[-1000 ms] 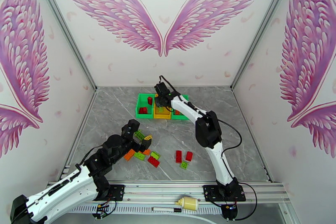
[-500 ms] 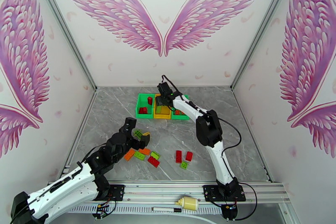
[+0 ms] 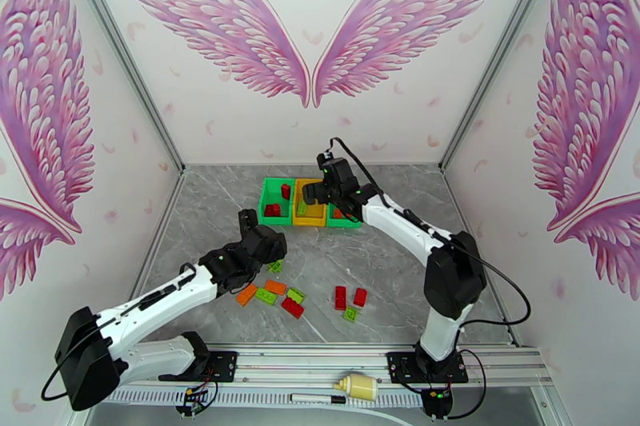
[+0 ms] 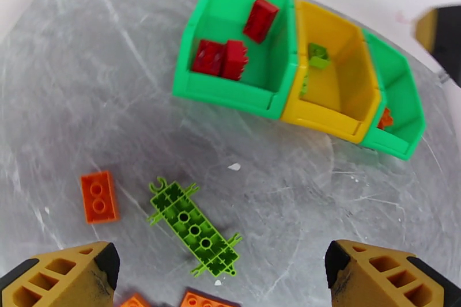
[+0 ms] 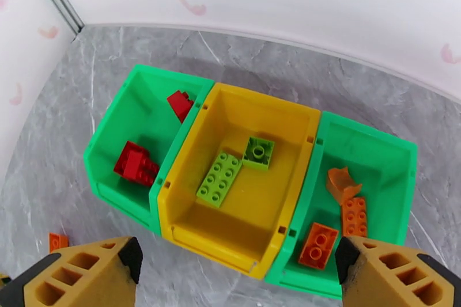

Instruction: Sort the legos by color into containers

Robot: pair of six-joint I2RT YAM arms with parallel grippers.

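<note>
The left gripper (image 4: 222, 268) has its fingers (image 4: 63, 276) spread wide and holds nothing. Between them and just ahead, on the grey marbled table (image 4: 299, 187), lies a long lime green brick (image 4: 194, 228) with its hollow underside up, touching neither finger. Just ahead of the finger at the view's left edge sits an orange brick (image 4: 99, 196). Two more orange pieces (image 4: 207, 300) show at the near edge between the fingers.

The right gripper (image 5: 237, 259) hangs above the row of three touching bins, its own fingers (image 5: 75, 276) likewise wide apart and empty. Straight between them is the yellow bin (image 5: 207, 240), holding a lime two-by-four brick (image 5: 219, 179) with a lime two-by-two brick (image 5: 258, 152) just beside it. Out past the finger on the view's left, the left green bin (image 5: 115, 196) holds a clump of red bricks (image 5: 137, 164) and another red brick (image 5: 180, 104) against its far corner. Ahead of the other finger, the right green bin (image 5: 369, 150) holds three orange bricks (image 5: 318, 243).

Seen from above, a few loose bricks (image 3: 341, 297), red and lime, lie on the table well behind the right gripper.
</note>
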